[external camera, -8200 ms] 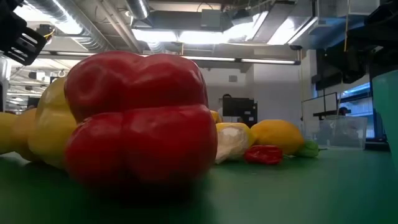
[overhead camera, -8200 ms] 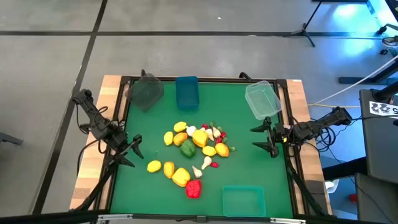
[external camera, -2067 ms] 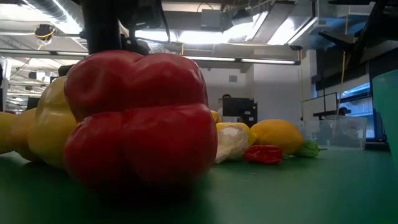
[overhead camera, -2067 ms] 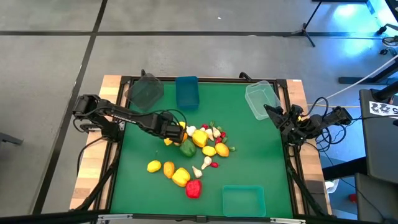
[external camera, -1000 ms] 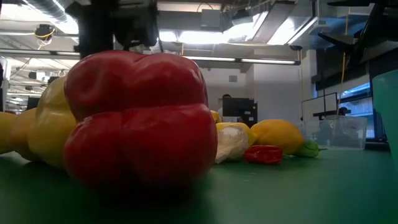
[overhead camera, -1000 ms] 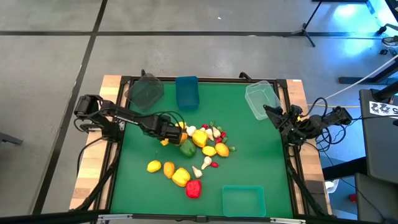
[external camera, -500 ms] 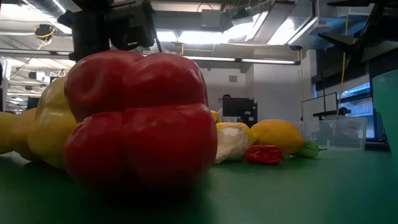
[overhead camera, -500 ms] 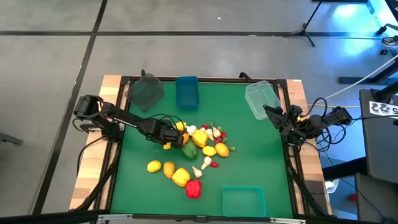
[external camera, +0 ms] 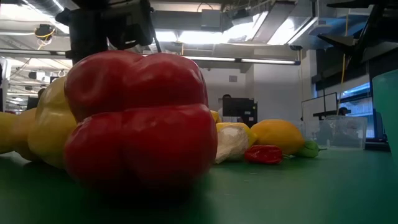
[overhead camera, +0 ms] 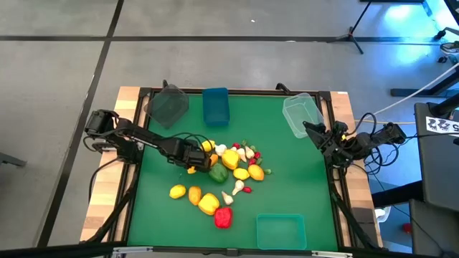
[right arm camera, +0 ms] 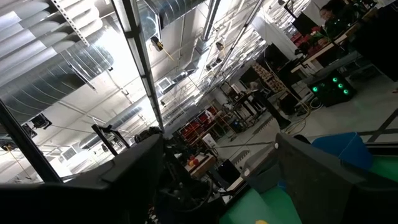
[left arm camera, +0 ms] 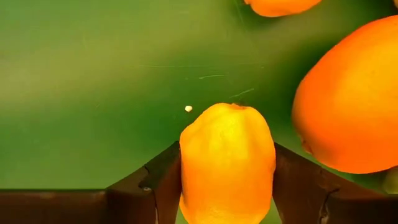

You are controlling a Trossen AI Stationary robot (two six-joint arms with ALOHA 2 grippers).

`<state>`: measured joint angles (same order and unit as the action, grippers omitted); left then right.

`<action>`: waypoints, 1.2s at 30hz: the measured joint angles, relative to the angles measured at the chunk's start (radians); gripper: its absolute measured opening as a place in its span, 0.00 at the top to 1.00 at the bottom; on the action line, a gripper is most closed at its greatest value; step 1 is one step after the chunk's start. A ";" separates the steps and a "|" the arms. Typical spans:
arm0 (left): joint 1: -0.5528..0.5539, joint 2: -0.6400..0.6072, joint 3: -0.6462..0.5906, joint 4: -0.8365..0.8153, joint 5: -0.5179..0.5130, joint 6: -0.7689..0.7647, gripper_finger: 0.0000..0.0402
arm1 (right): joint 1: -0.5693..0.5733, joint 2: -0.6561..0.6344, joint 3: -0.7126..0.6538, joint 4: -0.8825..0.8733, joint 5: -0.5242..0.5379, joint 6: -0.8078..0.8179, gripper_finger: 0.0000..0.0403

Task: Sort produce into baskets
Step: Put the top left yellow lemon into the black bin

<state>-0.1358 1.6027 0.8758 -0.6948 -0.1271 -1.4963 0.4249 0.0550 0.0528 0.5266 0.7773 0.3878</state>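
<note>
The produce lies in a loose pile in the middle of the green mat. My left gripper points down at the pile's left end and is shut on a yellow-orange fruit; another orange fruit lies close beside it. A red pepper and a yellow pepper rest on the mat nearer the front edge. My right gripper waits open at the right edge, tilted upward beside the clear basket. My left gripper pinches the yellow-orange fruit between its two fingers, one on each of its opposite sides. The fingers come from above, pointing down. Whether the fruit still rests on the mat, I cannot tell.
A dark grey basket and a blue basket stand along the far edge, and a teal basket stands at the near right. Bare mat lies to the right of the pile. A black frame rims the mat.
My left gripper has swung in from the left edge and come down onto the fruit at the pile's left end. The rest of the pile lies as before.
</note>
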 joint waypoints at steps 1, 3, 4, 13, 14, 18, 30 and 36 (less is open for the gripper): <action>0.001 -0.002 0.002 -0.002 0.005 0.007 0.51 | 0.000 0.000 0.000 0.000 0.000 0.000 0.25; 0.001 -0.007 0.007 -0.002 0.011 0.016 0.50 | 0.000 0.000 0.000 0.000 0.000 0.000 0.25; 0.002 -0.013 0.011 -0.001 0.013 0.021 0.50 | 0.000 0.000 0.000 0.000 0.000 0.000 0.25; 0.104 -0.135 0.023 -0.023 -0.026 0.123 0.51 | 0.000 0.000 0.000 -0.002 0.001 0.000 0.25; 0.122 -0.155 0.023 -0.038 -0.039 0.137 0.51 | 0.000 0.000 0.000 -0.002 0.001 0.000 0.25; 0.207 -0.251 0.023 -0.114 -0.097 0.194 0.51 | 0.000 0.000 0.000 -0.002 0.001 0.000 0.25; 0.590 -0.498 0.023 -0.189 -0.284 0.409 0.51 | 0.000 0.000 0.000 -0.005 0.020 0.000 0.25; 0.776 -0.462 0.023 -0.124 -0.298 0.562 0.51 | 0.000 0.000 0.000 -0.005 0.025 0.000 0.25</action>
<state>0.6398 1.1405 0.8989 -0.8183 -0.4252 -0.9345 0.4248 0.0547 0.0528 0.5213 0.8021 0.3878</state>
